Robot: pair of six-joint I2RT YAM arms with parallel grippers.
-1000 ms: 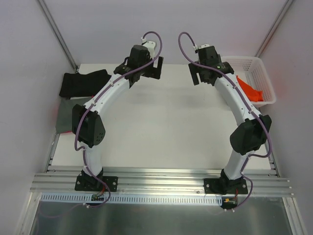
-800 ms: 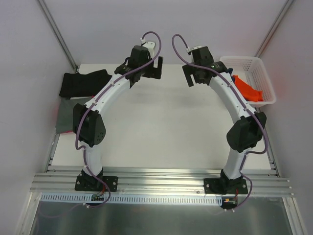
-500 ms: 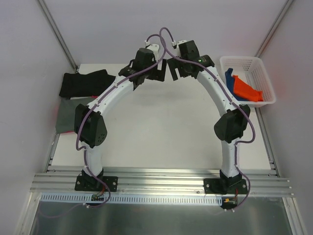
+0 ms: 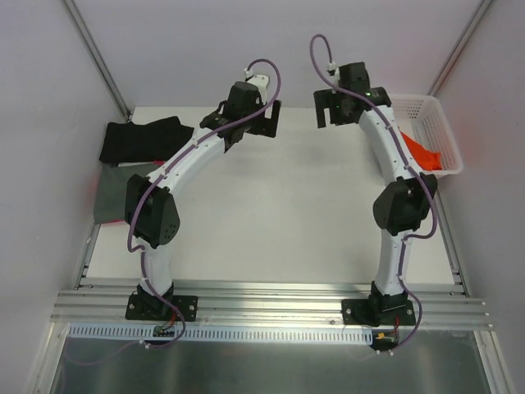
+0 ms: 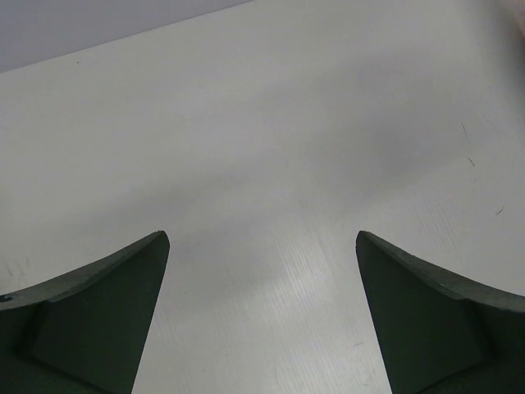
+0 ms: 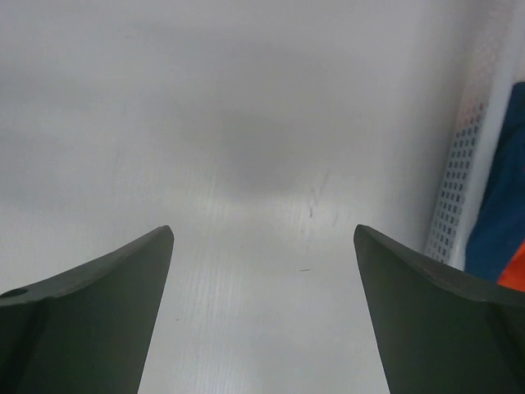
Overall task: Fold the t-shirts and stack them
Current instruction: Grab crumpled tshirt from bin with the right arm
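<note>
The white counter (image 4: 271,213) lies bare between the two arms; at its left edge a dark grey cloth t-shirt (image 4: 113,193) lies flat, and just beyond it a black cloth t-shirt (image 4: 139,138), long axis left to right. Farther out, both end effectors hover over bare counter, fingers spread wide, nothing between them; the left end effector (image 5: 262,246) is near the middle, the right end effector (image 6: 262,238) just left of the white plastic mesh basket (image 6: 459,180). A bright orange-red cloth t-shirt (image 4: 420,153) and a blue cloth t-shirt (image 6: 502,189) lie crumpled in that basket, to the right of the right end effector; the right arm is nearer, and the basket wall stands between.
</note>
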